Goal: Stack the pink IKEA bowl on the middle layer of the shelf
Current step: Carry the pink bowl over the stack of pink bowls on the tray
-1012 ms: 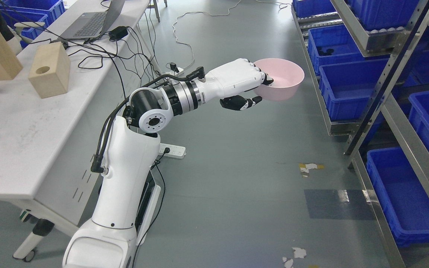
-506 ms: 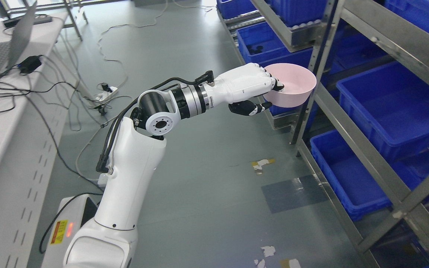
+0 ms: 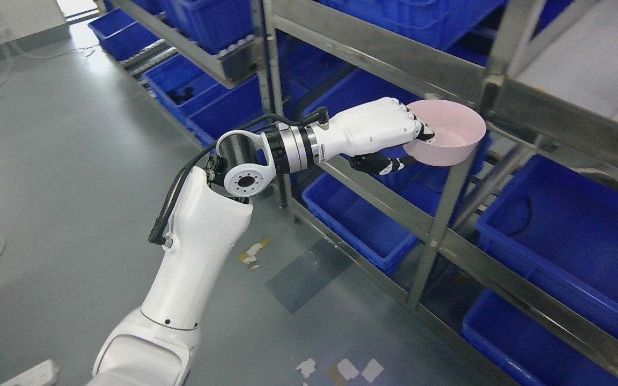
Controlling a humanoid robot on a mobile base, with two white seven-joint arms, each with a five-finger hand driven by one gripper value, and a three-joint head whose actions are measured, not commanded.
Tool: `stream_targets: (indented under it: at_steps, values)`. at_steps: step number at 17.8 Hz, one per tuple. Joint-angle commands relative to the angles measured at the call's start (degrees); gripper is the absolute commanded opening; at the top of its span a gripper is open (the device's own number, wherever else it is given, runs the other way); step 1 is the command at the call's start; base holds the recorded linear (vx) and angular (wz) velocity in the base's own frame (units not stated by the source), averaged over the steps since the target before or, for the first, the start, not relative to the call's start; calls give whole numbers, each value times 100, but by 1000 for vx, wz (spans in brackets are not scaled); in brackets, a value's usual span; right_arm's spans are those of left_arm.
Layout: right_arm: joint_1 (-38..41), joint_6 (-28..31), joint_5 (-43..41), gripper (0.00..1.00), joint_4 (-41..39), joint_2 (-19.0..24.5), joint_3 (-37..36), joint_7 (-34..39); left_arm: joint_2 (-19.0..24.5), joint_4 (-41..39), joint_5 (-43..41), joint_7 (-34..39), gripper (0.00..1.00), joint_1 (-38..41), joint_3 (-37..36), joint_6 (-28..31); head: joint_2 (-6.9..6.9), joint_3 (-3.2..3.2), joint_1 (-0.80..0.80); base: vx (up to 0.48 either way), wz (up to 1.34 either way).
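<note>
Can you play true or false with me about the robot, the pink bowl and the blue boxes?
1. The left hand is holding the pink bowl. True.
2. The bowl is full of water. False: its inside looks empty.
3. The metal shelf has blue bins on it. True.
4. The bowl is sitting on the floor. False: it is held up in the air next to the shelf.
5. The robot's arm is red. False: it is white.
</note>
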Motion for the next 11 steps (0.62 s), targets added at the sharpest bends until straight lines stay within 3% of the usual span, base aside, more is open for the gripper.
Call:
stream_targets:
  at_steps: [1,5,11]
  values:
    - [130,2,0,100,-100,-100,0,-17,100,0,418,43,4,-1050,101,186,0,0,0,88,-1071]
    - [130,2,0,100,-100,-100,0,-17,100,305,280,-97,4,-2026,452,458,0,0,0,78,-1038]
    - [130,2,0,100,-100,-100,0,-17,100,1413,-661,-133,4,-2238,470,661,0,0,0,80,-811]
